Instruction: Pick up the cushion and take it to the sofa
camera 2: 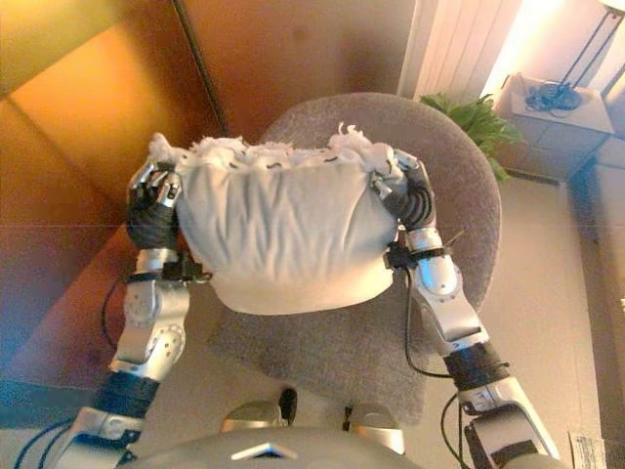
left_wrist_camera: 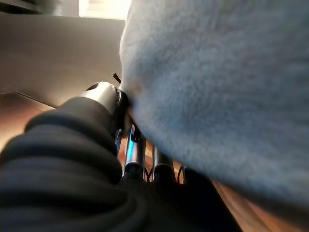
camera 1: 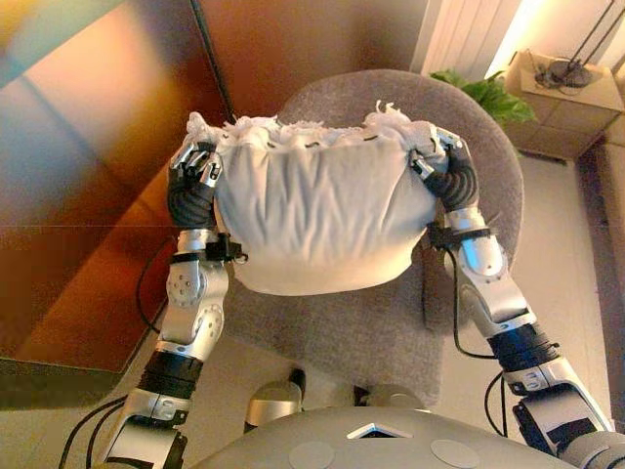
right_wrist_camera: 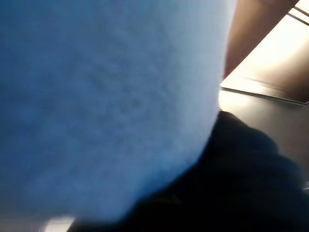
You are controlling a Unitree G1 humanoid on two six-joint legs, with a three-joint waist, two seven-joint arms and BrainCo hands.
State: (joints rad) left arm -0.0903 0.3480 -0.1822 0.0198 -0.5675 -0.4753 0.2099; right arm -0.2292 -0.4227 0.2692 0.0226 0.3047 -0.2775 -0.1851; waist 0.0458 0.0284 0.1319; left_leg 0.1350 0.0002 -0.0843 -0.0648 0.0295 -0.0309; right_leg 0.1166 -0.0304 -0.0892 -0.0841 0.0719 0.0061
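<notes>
The cushion (camera 1: 322, 220) is off the ground and carried between both hands, hanging in front of the robot above a round grey chair (camera 1: 469, 156). It is white, wrinkled across its face, with a fluffy fringe along the upper edge. The left hand (camera 1: 195, 168) grips the cushion's left upper corner, its fingers curled into the fabric. The right hand (camera 1: 437, 156) does the same at the right upper corner. The two wrist views are mostly filled by white cloth pressed close against the hands, so the exact finger wrap is hard to read there; from the head views both hands look closed on the cushion.

The picking-up step seems done, and the carry is now in hand. No sofa can be clearly made out here, though a pale edge at the far right might belong to one. Behind the chair stand a green plant (camera 1: 493, 95) and a small side table (camera 1: 571, 103); a brown wooden wall (camera 1: 88, 176) runs along the left.

The next move calls for keeping both grips firm and level while the robot lowers the cushion onto the chair, then letting go, since it is soft and could sag or slip from one corner.
</notes>
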